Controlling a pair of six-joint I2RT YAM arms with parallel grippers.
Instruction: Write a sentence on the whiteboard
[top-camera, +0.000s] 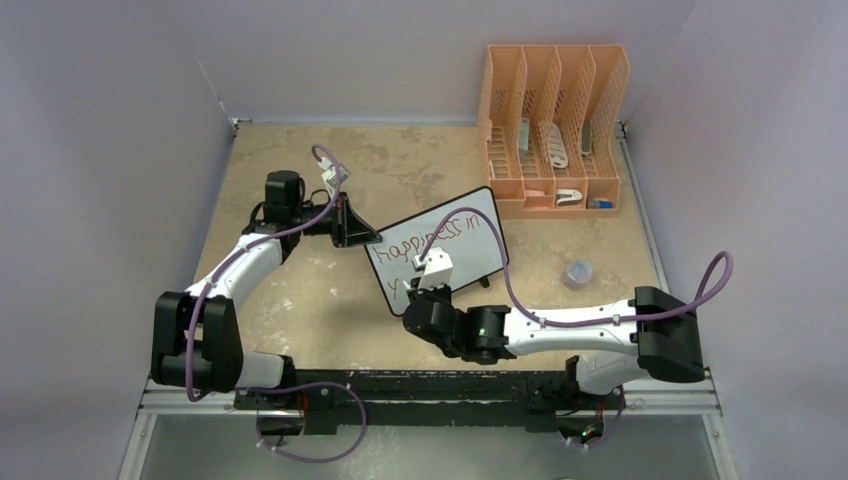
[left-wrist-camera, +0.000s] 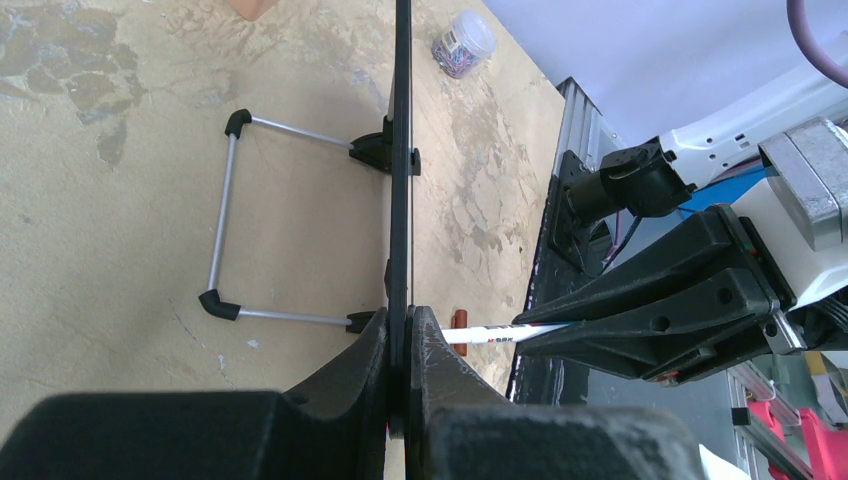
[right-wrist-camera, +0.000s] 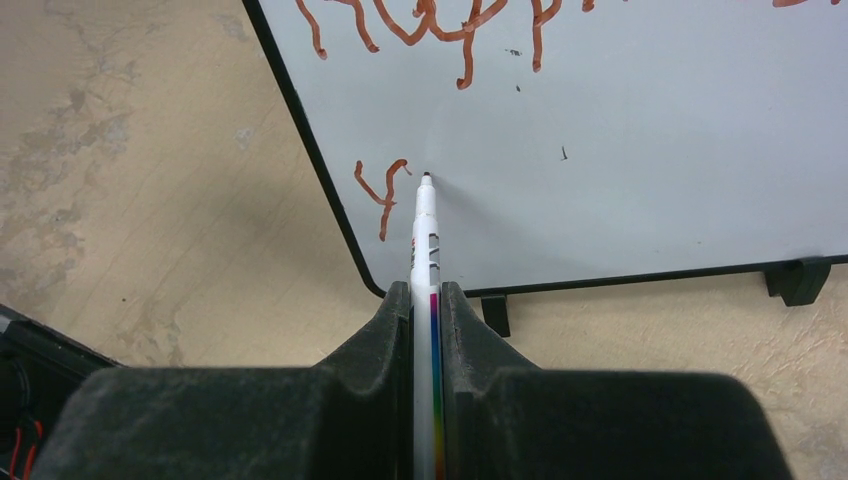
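The whiteboard (top-camera: 470, 262) stands tilted at mid-table. Its top line of the red-brown sentence (top-camera: 432, 238) reads "happiness in"; below it only a "y" (right-wrist-camera: 383, 192) shows. My left gripper (top-camera: 368, 238) is shut on the board's left edge, seen edge-on in the left wrist view (left-wrist-camera: 402, 150). My right gripper (right-wrist-camera: 427, 295) is shut on a white marker (right-wrist-camera: 425, 235) with a rainbow stripe. The marker's tip is at the board surface just right of the "y". In the top view the right gripper (top-camera: 425, 295) is in front of the board's lower left.
An orange file organiser (top-camera: 552, 130) stands at the back right. A small round jar (top-camera: 578, 273) sits right of the board. The board's wire stand (left-wrist-camera: 228, 215) rests on the table behind it.
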